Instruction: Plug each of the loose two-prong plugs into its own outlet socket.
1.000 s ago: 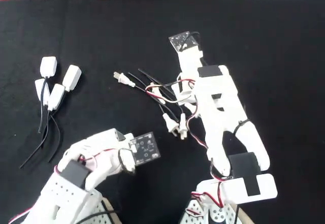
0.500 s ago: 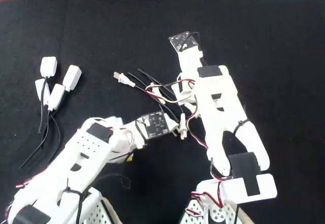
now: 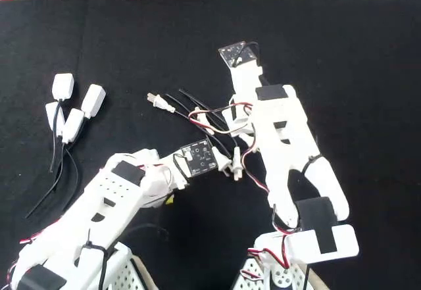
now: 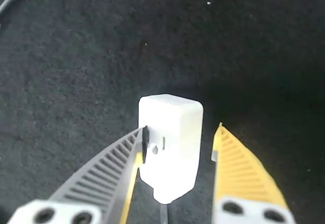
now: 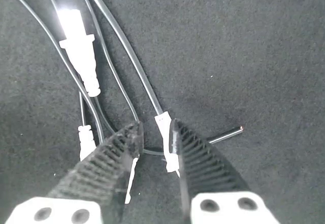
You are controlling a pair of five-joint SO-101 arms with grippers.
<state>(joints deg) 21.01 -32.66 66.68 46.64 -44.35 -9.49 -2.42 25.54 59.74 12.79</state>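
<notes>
The left arm has swung in from the near left corner of the table (image 3: pixel 368 73) towards the tangle of cords at the middle, and it is now almost settled short of it. The left gripper (image 4: pixel 181 128) has arrived at a white outlet socket, which lies on the table clear of those cords. Its jaws are open and straddle the socket body. The grey one touches one side and the yellow one stands just clear of the other, so nothing is clamped yet. This suggests the approach is over and the closing squeeze comes next.

Beyond it in the high view lie the nearest plugs (image 3: pixel 237 169), too far off to be nudged when the jaws close.

The right arm has not moved over the same second. The right gripper (image 5: pixel 156 124) sits low over the black cords (image 5: pixel 109 36) with its jaws parted only narrowly. A thin white cord end (image 5: pixel 165 142) rests in the gap against one jaw, with space on the other side.

Farther out, one plug (image 3: pixel 158 101) lies by itself. The other outlet sockets (image 3: pixel 72 109) are bunched well apart at the far left, all unfilled, so every plug is yet to be inserted.
</notes>
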